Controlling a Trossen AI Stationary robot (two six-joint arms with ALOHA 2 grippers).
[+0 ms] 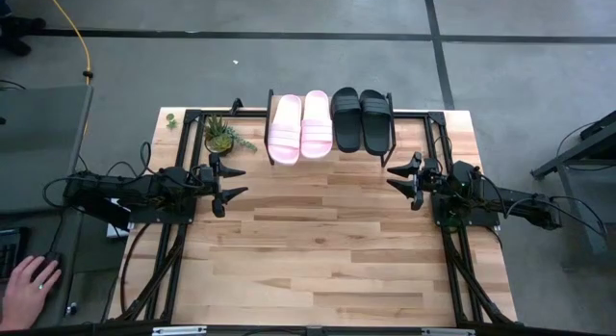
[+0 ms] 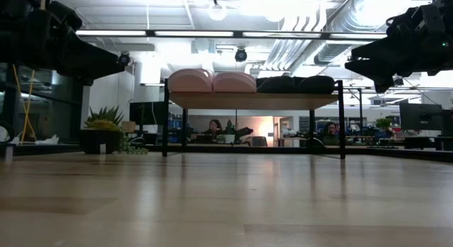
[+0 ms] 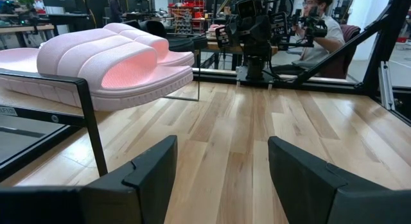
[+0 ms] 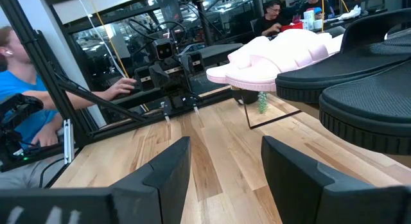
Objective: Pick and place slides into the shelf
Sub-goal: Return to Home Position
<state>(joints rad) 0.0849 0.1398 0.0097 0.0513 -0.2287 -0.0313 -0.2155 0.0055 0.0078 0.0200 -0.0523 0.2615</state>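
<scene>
Two pale pink slides (image 1: 297,127) and two black slides (image 1: 361,119) lie side by side, soles down, on top of the low shelf (image 1: 387,151) at the table's far edge. The low view shows the pink pair (image 2: 211,81) and black pair (image 2: 295,83) on the plank top (image 2: 255,100). My left gripper (image 1: 223,185) hovers open near the table's left side, short of the shelf; pink slides (image 3: 112,57) show in its wrist view. My right gripper (image 1: 404,179) hovers open near the right side; black slides (image 4: 359,89) show at the upper right of its wrist view.
A small potted plant (image 1: 221,137) stands left of the shelf at the far left corner. The bare wooden tabletop (image 1: 327,249) stretches between the arms and toward the near edge. A person's hand (image 1: 29,283) rests beyond the table's left side.
</scene>
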